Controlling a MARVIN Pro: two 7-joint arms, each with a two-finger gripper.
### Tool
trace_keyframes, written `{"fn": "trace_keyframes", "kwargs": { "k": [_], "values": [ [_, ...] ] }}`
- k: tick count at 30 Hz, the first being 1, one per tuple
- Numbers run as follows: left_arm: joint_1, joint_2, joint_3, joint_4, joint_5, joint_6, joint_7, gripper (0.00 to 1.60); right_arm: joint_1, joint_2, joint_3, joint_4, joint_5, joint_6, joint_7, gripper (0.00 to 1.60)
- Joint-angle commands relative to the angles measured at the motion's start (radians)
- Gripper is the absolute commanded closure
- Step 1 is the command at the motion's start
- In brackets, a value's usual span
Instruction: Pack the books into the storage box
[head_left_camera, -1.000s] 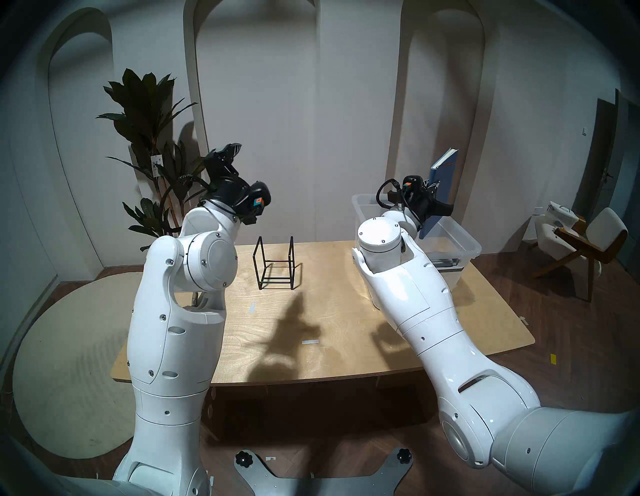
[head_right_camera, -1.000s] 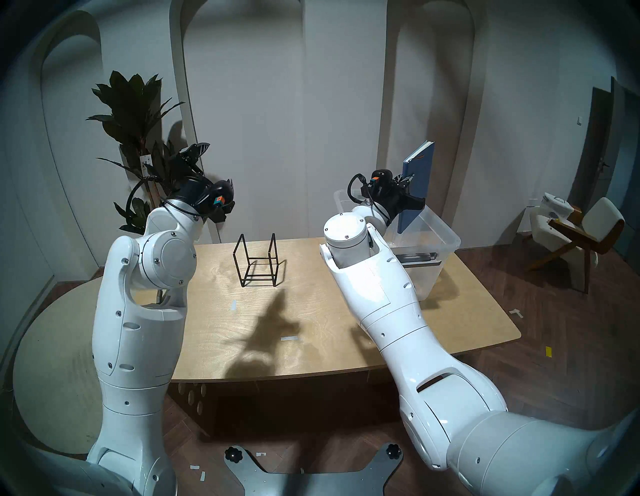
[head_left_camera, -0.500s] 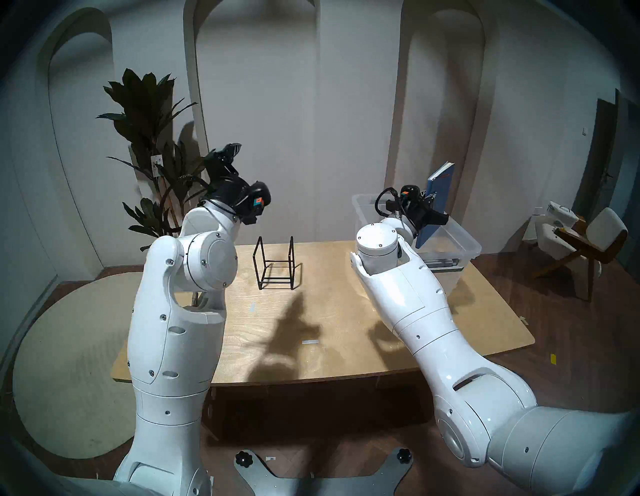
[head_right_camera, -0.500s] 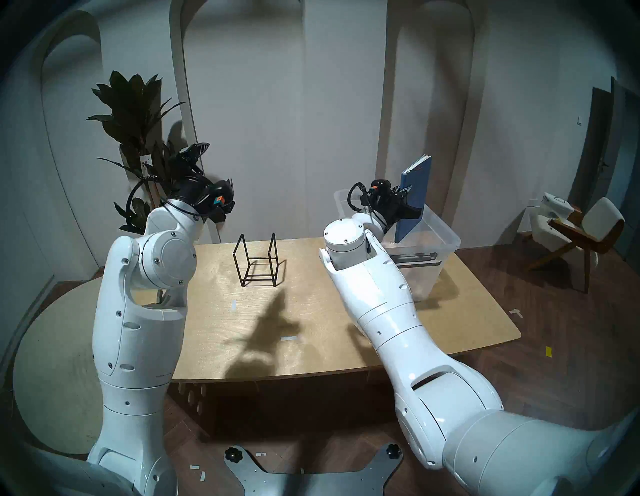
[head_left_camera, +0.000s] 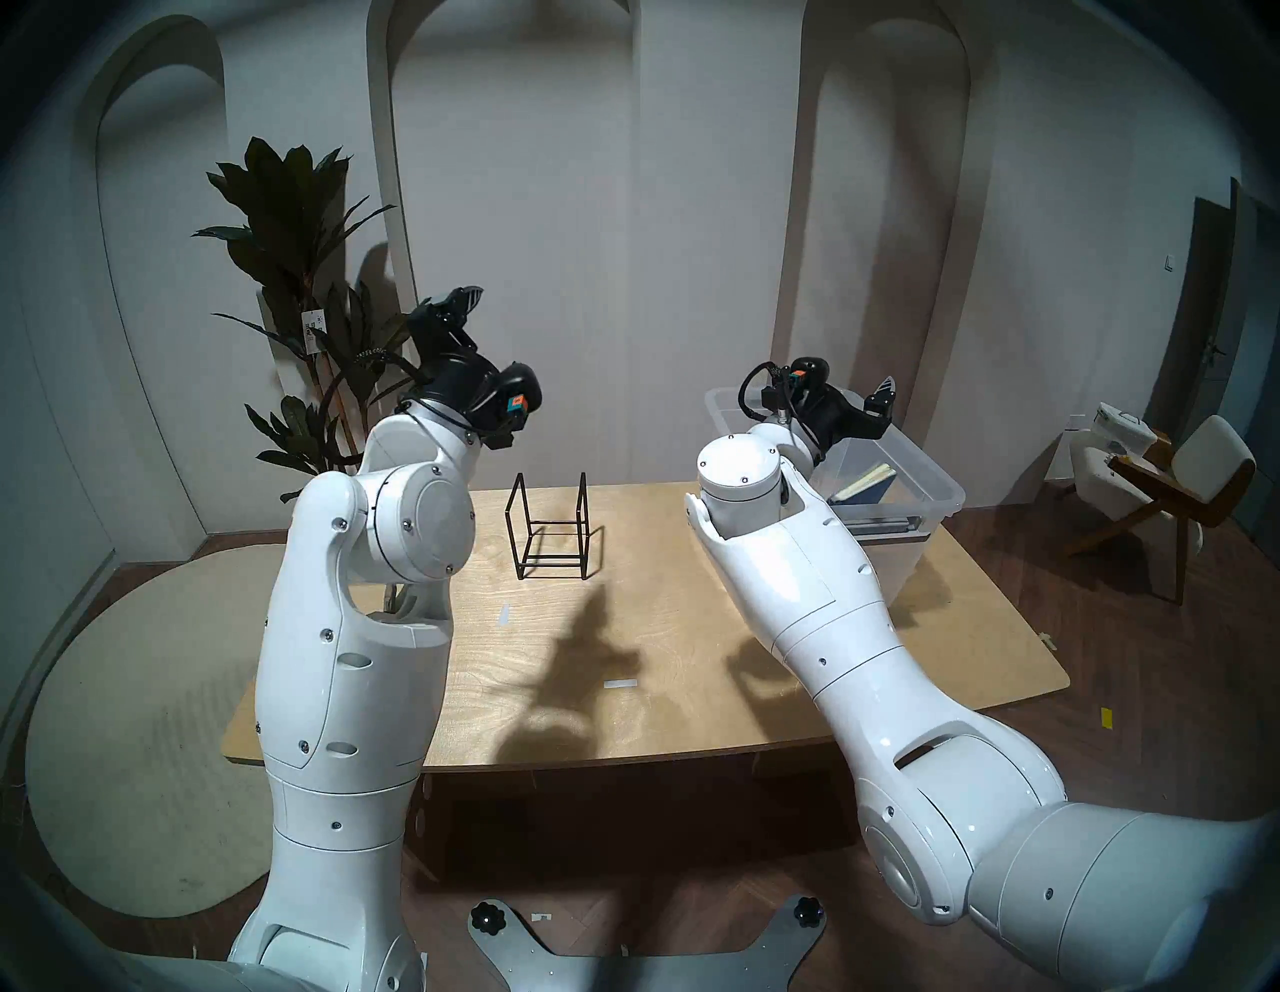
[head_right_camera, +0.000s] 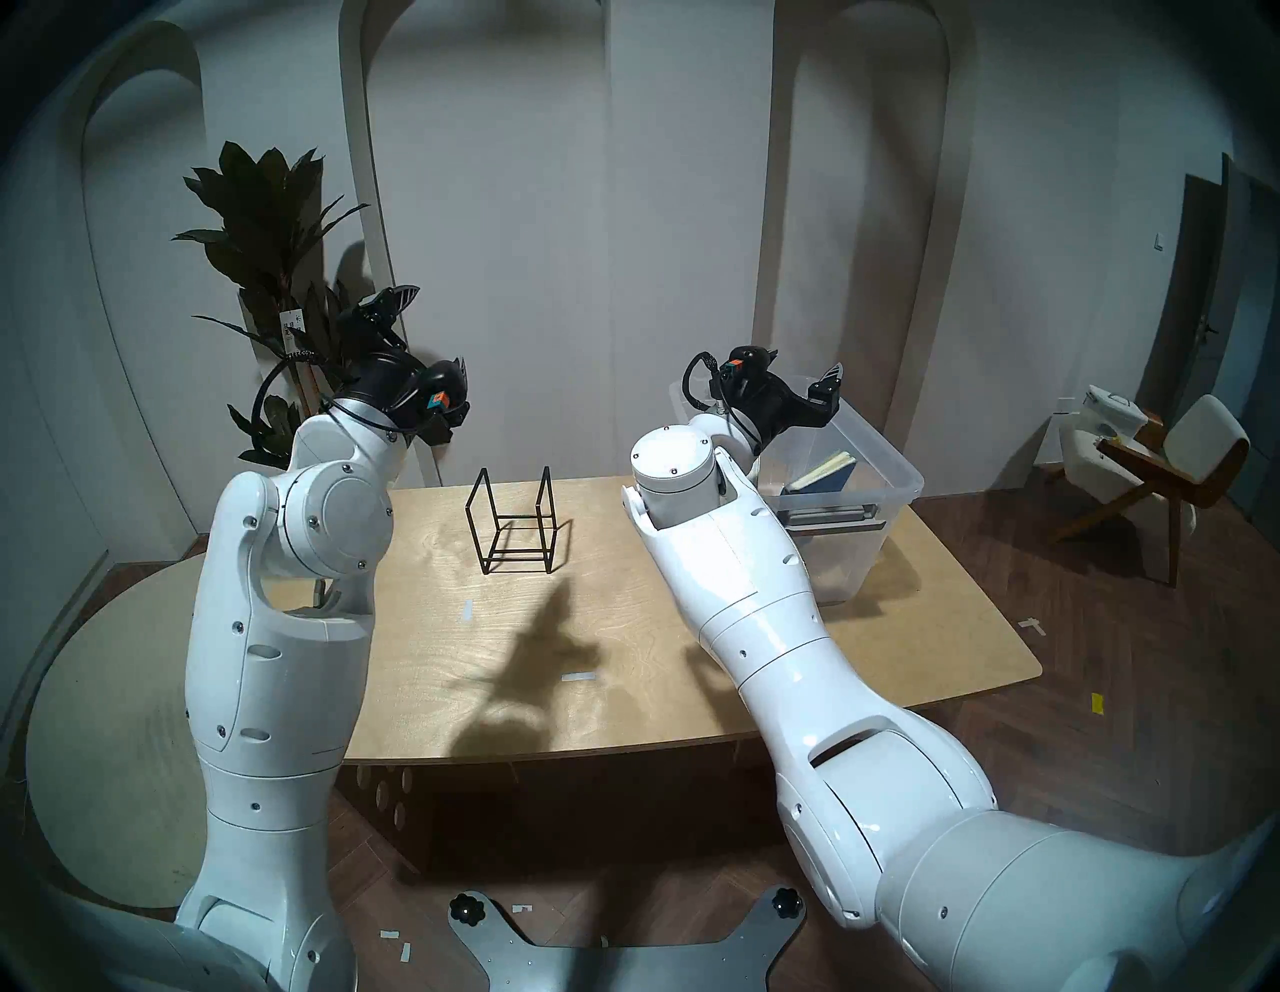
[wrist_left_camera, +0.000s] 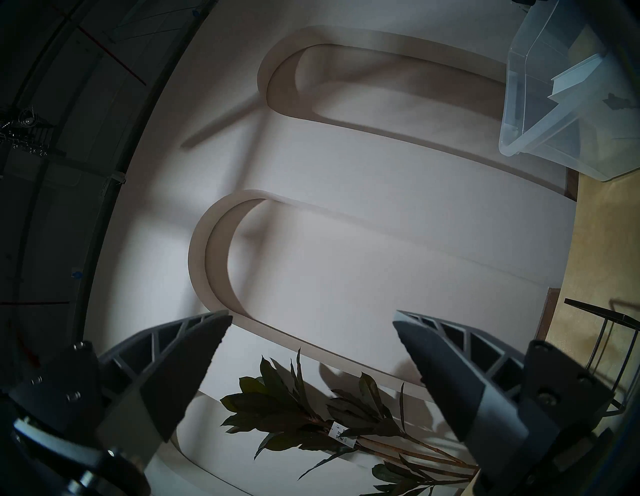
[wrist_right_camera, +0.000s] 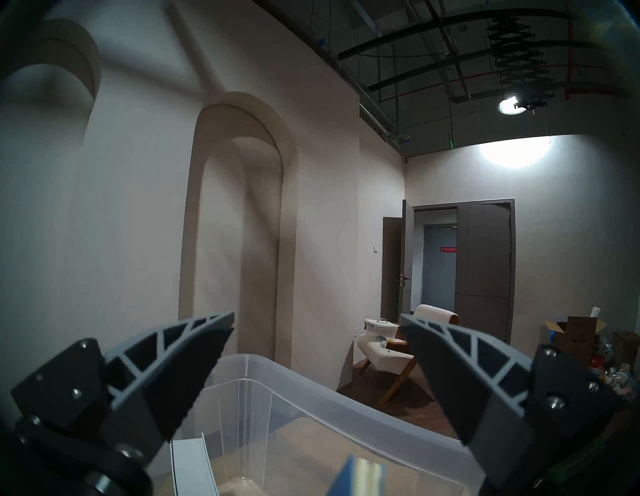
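Head view: blue book (head_left_camera: 867, 486) below right hand (head_left_camera: 874, 409).

A staged living-room set inside a studio or lab hall. Pale walls with arched niches (head_left_camera: 893, 208) rise behind a wooden tabletop (head_left_camera: 679, 665); left of the tabletop stand a potted plant (head_left_camera: 298, 228) and a round rug (head_left_camera: 138, 727), right of it an armchair (head_left_camera: 1191, 478). Above the walls, bare black ceiling trusses (wrist_right_camera: 450, 52) and a spotlight (wrist_right_camera: 512, 104) show.

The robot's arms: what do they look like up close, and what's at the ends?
Glossy white rounded shells with small screws form each arm. Each ends in a black wrist with looping black cable and an orange-teal tag. The left tool and right tool have grey, triangle-ribbed fingers with dark pads.
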Motion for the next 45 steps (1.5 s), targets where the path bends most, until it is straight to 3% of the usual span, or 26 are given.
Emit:
{"fn": "trace_keyframes", "kwargs": {
  "k": [1, 12, 21, 27, 32, 41, 43, 45],
  "values": [
    [-0.012, -0.001, 0.0, -0.015, 0.003, 0.001, 0.001, 0.0, 0.021, -0.003, -0.017, -0.057, -0.014, -0.007, 0.002, 0.0],
    [-0.011, -0.004, -0.001, -0.014, 0.004, -0.002, 0.001, 0.0, 0.064, 0.011, 0.003, -0.117, -0.019, 0.037, -0.024, 0.0],
    [-0.011, -0.006, -0.003, -0.015, 0.006, -0.004, 0.0, 0.0, 0.007, 0.037, 0.034, -0.255, -0.003, 0.14, -0.026, 0.0],
    [-0.011, -0.008, -0.004, -0.014, 0.006, -0.006, 0.001, 0.0, -0.01, 0.025, 0.08, -0.336, 0.065, 0.134, 0.007, 0.0],
    [-0.011, -0.009, -0.004, -0.013, 0.006, -0.008, 0.001, 0.0, -0.036, 0.063, 0.059, -0.401, 0.069, 0.216, 0.039, 0.0],
    [-0.011, -0.011, -0.006, -0.013, 0.007, -0.011, 0.002, 0.0, -0.097, 0.182, 0.099, -0.527, 0.062, 0.302, 0.075, 0.0],
    [-0.011, -0.012, -0.006, -0.013, 0.008, -0.012, 0.001, 0.0, -0.128, 0.216, 0.096, -0.558, 0.029, 0.333, 0.081, 0.0],
    [-0.011, -0.012, -0.007, -0.013, 0.008, -0.012, 0.001, 0.0, -0.149, 0.235, 0.116, -0.582, 0.056, 0.354, 0.101, 0.0]
  ]
}}
